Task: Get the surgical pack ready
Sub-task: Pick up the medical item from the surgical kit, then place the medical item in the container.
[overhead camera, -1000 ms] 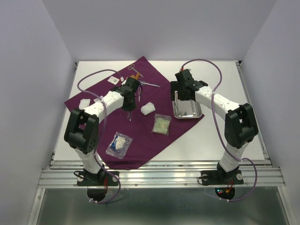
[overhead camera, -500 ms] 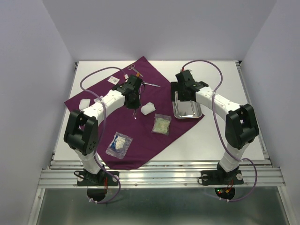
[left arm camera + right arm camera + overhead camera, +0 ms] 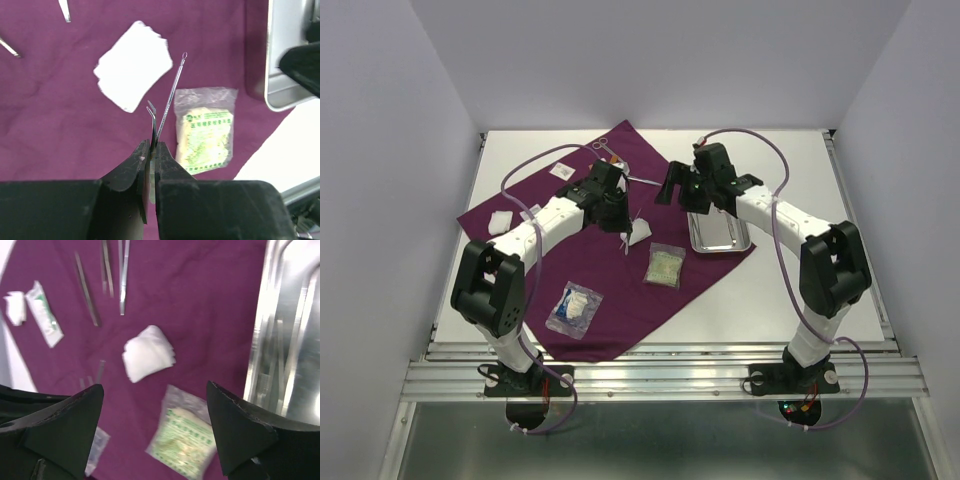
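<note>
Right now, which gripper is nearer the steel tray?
Right. The right gripper hovers open just left of the tray; the left gripper, pinching thin instruments, is farther left over the cloth.

Open cloth [image 3: 672, 228] between gauze [image 3: 642, 231] and tray [image 3: 720, 234]

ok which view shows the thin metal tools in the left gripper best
The left wrist view: the thin metal tools jut from the shut left gripper, sharp against the purple cloth. The top view shows only a tiny sliver; the right wrist view, blurred streaks at best.
</note>
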Robot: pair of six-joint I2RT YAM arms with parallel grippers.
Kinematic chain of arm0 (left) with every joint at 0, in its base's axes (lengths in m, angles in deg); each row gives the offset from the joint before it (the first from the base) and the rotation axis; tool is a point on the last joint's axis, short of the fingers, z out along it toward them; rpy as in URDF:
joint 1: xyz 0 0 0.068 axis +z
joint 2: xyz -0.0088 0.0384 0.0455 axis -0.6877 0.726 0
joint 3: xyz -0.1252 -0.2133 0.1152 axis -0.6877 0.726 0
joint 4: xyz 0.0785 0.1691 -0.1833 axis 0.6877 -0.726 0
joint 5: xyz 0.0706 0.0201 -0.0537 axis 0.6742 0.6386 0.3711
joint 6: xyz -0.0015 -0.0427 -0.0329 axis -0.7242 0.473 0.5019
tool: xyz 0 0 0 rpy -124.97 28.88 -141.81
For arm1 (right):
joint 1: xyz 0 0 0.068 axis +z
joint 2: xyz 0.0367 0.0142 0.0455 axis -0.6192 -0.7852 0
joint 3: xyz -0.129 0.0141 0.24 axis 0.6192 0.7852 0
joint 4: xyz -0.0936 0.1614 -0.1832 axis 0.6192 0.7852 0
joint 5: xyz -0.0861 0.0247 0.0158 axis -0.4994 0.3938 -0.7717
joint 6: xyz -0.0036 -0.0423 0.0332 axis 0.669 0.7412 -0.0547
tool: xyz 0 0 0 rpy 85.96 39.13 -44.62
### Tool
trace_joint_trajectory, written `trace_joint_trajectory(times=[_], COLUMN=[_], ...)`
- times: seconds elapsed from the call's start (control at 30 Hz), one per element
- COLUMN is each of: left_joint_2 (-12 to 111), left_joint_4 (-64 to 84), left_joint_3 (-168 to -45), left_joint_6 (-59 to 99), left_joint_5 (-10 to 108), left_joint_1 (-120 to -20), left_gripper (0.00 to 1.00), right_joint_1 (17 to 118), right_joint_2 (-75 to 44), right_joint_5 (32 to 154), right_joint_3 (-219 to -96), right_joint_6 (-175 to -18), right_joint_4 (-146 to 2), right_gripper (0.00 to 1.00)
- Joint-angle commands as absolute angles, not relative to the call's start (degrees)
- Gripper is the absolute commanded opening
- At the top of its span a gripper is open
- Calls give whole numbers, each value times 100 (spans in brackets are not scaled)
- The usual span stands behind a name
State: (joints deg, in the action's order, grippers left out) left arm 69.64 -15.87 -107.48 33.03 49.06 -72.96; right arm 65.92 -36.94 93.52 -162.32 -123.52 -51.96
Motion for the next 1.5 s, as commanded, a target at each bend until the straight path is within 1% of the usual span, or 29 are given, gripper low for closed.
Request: trace_joint_trajectory(times=[0.0, 0.2, 0.4, 0.43, 0.5, 0.6, 0.67, 0.93, 0.97, 1.03, 1.1, 1.13, 1.2, 1.23, 1.3, 1.47], left_joint_2=[6668, 6668, 6651, 6651, 6651, 6659, 6668, 6651, 6651, 6642, 6633, 6624, 6615, 6607, 6589, 6501], left_joint_4=[-1396, -1387, -1379, -1379, -1379, -1370, -1370, -1387, -1387, -1387, -1396, -1396, -1405, -1414, -1422, -1414], left_joint_3=[-10702, -10729, -10720, -10711, -10694, -10685, -10694, -10676, -10667, -10676, -10676, -10676, -10676, -10659, -10624, -10509], left_joint_6=[3183, 3218, 3245, 3262, 3262, 3271, 3271, 3245, 3245, 3236, 3227, 3227, 3219, 3201, 3183, 3148], left_joint_5=[4639, 4604, 4621, 4630, 4639, 4621, 4612, 4630, 4630, 4621, 4630, 4630, 4630, 4630, 4621, 4630], left_joint_1=[-7315, -7315, -7315, -7315, -7315, -7307, -7307, -7289, -7289, -7280, -7280, -7271, -7263, -7263, -7254, -7236], left_gripper=[0, 0, 0, 0, 0, 0, 0, 0, 0, 0, 0, 0, 0, 0, 0, 0], right_joint_1=[6700, 6832, 7008, 7008, 7068, 7069, 7122, 7122, 7122, 7122, 7122, 7122, 7122, 7122, 7122, 7122], right_joint_2=[-3887, -4212, -4380, -4406, -4441, -4521, -4573, -4670, -4670, -4679, -4705, -4714, -4749, -4775, -4828, -5083], right_joint_5=[10202, 10686, 10757, 10757, 10757, 10766, 10783, 10722, 10687, 10626, 10581, 10538, 10485, 10432, 10344, 10168], right_joint_3=[-16348, -16305, -16305, -16270, -16261, -16287, -16287, -16217, -16225, -16243, -16252, -16269, -16322, -16392, -16471, -16788], right_joint_6=[-13102, -13717, -14051, -14087, -14175, -14236, -14263, -14368, -14368, -14360, -14351, -14333, -14290, -14272, -14211, -14114], right_joint_4=[-6069, -6614, -6887, -6966, -7028, -7037, -7063, -7160, -7160, -7143, -7125, -7099, -7055, -7020, -6941, -6782], right_gripper=[88, 83, 74, 70, 66, 56, 53, 28, 27, 20, 16, 12, 7, 2, 1, 1])
